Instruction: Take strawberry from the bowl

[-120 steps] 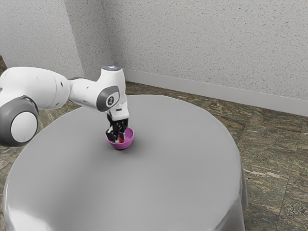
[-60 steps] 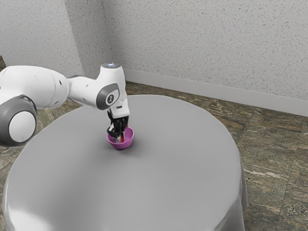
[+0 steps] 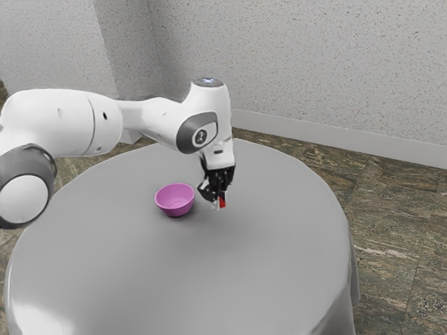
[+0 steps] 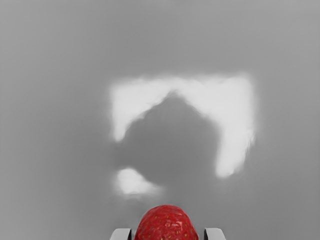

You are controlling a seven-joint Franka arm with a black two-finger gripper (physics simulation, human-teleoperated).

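Table point(image 3: 286, 230): we have room to pass over it toward the exterior view's right.
Bowl point(image 3: 174, 208): its wall blocks our low path from the hand point(image 3: 219, 202) toward the exterior view's left.

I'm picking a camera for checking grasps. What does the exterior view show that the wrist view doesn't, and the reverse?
Exterior view: the magenta bowl, the white arm, the speckled wall and the floor.
Wrist view: seeds on the strawberry and a ragged white patch on the table.
Both: the strawberry between the gripper's fingers, and the grey tabletop.
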